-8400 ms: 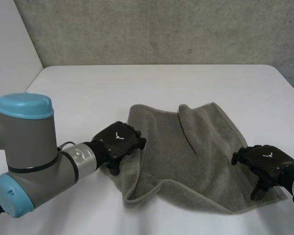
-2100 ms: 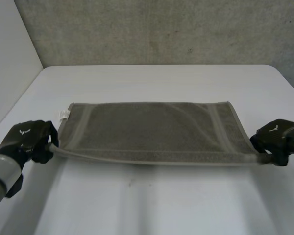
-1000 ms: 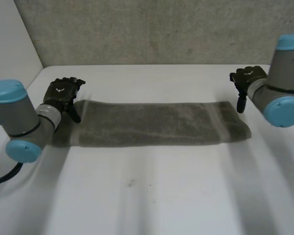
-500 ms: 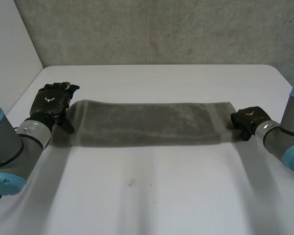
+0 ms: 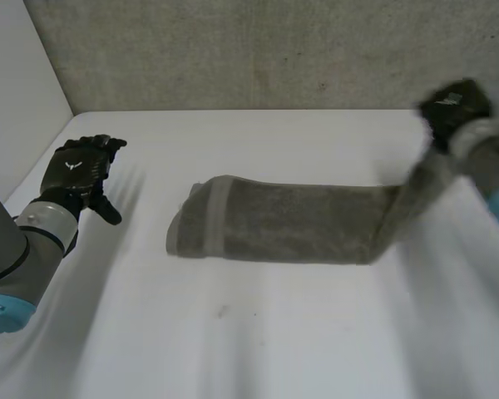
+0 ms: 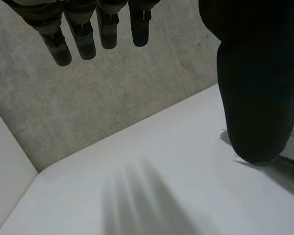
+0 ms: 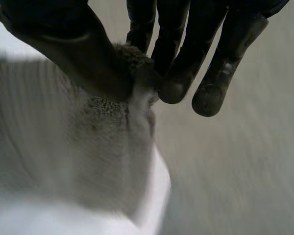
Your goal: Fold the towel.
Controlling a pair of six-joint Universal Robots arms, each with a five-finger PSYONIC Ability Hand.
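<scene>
I see the towel (image 5: 291,223) lying as a long, narrow grey band across the middle of the white desk (image 5: 258,332), folded lengthwise, with a paler stripe near each end. The end toward my left arm is rumpled and slightly curled over on itself, flat on the desk. The opposite end rises off the desk in a slanting strip up to the right hand (image 5: 453,104), which hangs above and beyond that end of the towel, toward the concrete wall (image 5: 258,50). In the right wrist view the right hand (image 7: 83,54) has the towel's end pinched between its thumb and the fingers (image 7: 174,73), the cloth (image 7: 63,147) bunching at the pinch and hanging away below the palm. The left hand (image 5: 76,170) sits well apart from the towel's rumpled end, out to the side of it and low over the desk, touching no cloth. In its own wrist view the left hand (image 6: 255,88) is spread wide, fingers (image 6: 88,29) straight and thumb held apart from them, with nothing in its grasp. The grey left arm (image 5: 17,249) with its blue cap lies on the near side of that hand, farther still from the towel.
</scene>
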